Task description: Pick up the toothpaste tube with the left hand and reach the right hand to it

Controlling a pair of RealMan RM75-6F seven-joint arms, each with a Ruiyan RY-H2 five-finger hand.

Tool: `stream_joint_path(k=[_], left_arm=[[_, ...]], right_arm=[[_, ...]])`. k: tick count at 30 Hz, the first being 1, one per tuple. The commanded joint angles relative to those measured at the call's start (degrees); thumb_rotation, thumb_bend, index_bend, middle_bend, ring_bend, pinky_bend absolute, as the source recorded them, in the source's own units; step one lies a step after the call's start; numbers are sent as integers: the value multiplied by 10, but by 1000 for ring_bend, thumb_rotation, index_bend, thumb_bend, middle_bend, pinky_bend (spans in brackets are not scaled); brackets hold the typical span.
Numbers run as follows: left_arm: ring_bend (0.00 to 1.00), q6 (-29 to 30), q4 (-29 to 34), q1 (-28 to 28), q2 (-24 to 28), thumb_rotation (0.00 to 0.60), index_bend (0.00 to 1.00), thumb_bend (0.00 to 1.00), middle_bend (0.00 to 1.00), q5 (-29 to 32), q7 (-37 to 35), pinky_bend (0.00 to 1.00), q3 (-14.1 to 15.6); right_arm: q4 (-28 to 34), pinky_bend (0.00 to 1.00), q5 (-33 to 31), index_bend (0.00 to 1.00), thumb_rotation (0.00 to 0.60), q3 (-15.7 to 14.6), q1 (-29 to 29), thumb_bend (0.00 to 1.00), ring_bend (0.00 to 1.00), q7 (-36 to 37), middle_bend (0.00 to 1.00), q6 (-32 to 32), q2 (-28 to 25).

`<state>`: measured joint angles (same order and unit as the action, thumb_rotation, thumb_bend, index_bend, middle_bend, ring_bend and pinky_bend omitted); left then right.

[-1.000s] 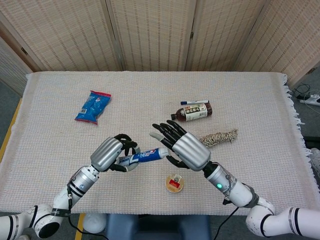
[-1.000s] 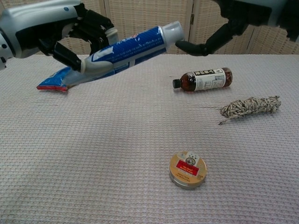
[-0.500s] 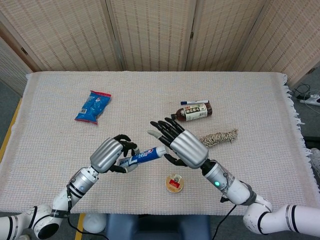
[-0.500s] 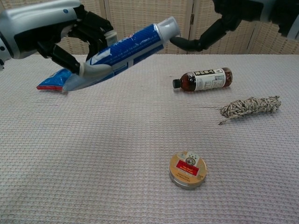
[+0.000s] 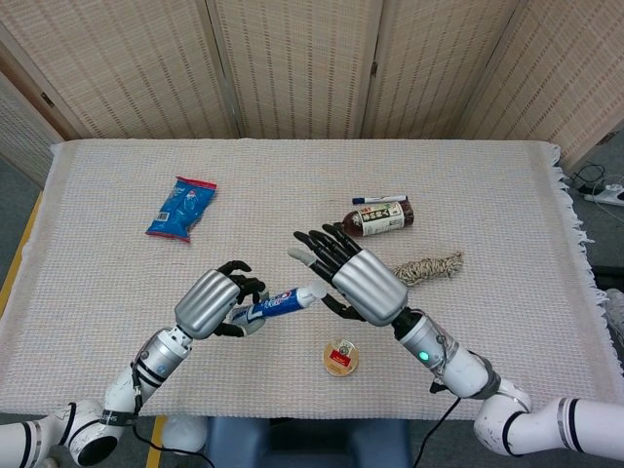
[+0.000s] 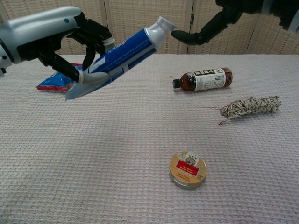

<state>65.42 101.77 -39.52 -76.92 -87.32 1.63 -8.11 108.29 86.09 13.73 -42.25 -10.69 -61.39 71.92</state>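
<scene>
Tube (image 6: 124, 52) blue and white, white cap (image 6: 157, 29) tilted up to the right, flat tail low on the left, held clear above the bench (image 5: 292, 195). Left hand (image 5: 210, 302) has its fingers (image 6: 93, 37) clenched round the lower half. Right hand (image 5: 363, 283) spread, holding nothing, thumb tip just beside the cap.
</scene>
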Motion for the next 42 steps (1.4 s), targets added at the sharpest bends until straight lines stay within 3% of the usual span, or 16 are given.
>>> stream_joint_path(k=[1,20,27,34,42], left_arm=[[651,2,-7,1,-3,600,820,521,816,-2,11,298,1],[652,7,-23,2,-18,600,821,521,816,-3,54,282,4],[647,10,-49,10,-19,600,813,521,816,1,47,284,11],[620,6,-144,15,-45,600,776,521,816,-7,44,282,30],[584,8,-316,4,-134,600,716,518,774,-41,25,268,50]], right_arm=[[2,0,0,0,600,0,0,496,0,-1,0,-1,-1],[-2,0,-18,0,600,7,-23,497,0,-7,0,13,7],[4,0,0,0,600,-9,-3,497,0,-15,0,-16,-8],[16,0,31,0,600,-40,51,495,0,-7,0,-71,-59],[2,0,51,0,600,-73,96,496,0,6,0,-103,-83]])
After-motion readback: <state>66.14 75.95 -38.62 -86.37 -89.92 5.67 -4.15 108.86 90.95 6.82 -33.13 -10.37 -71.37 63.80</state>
